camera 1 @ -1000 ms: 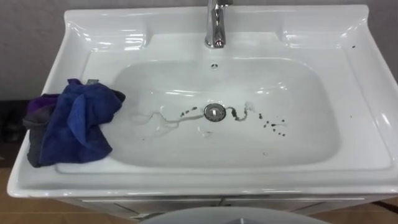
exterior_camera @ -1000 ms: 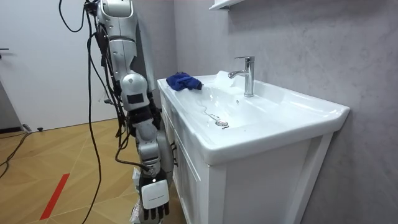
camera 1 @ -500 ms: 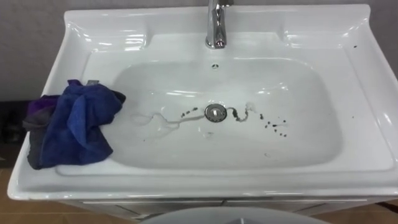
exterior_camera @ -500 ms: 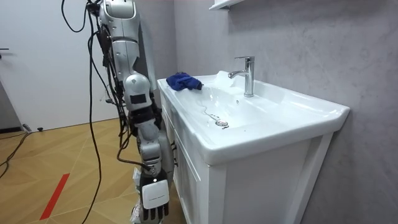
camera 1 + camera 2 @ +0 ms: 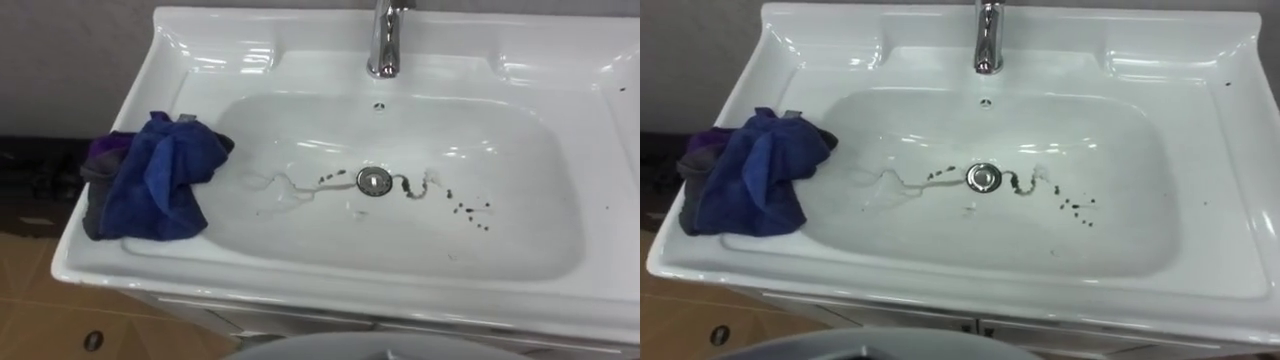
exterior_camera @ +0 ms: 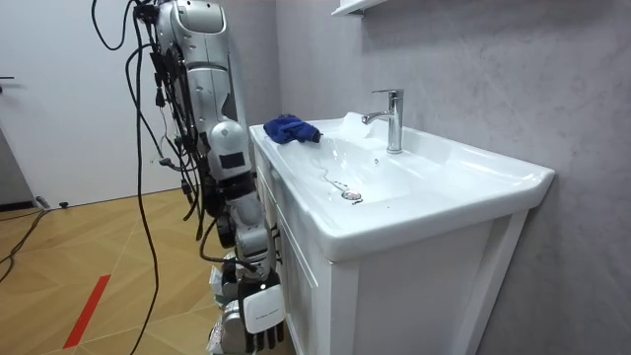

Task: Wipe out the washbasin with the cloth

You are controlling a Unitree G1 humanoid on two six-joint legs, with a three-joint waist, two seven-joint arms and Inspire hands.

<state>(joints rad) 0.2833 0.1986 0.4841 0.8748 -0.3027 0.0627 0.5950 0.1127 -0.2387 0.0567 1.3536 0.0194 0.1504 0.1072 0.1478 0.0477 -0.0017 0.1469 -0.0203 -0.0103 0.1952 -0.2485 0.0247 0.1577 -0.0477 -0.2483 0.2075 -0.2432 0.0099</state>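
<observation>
You are looking down into the white basin (image 5: 400, 296), and the robot stands at its front edge, against the white cabinet (image 6: 394, 306) that carries it. Take the drain (image 5: 373, 180) as the middle of the dial.

The chrome tap (image 5: 383, 42) stands at 12 o'clock on the back ledge, with the small overflow hole (image 5: 378, 105) just below it on the bowl's wall. The bowl holds no standing water that you can make out, but it is dirty. Dark specks (image 5: 470, 212) are scattered from 3 to 4 o'clock of the drain, a dark squiggle touches the drain on the same side, and a thin grey streak (image 5: 285, 188) trails off toward 9 o'clock.

The blue cloth (image 5: 160, 180) lies bunched at 9 o'clock on the flat left rim, its inner edge hanging just over the slope of the bowl. A purple and grey fold shows at its outer side. Nothing touches it.

In the room view the right hand (image 6: 261, 314) hangs low beside the cabinet front, well below the rim and well apart from the cloth. Its fingers point down loosely and hold nothing.
</observation>
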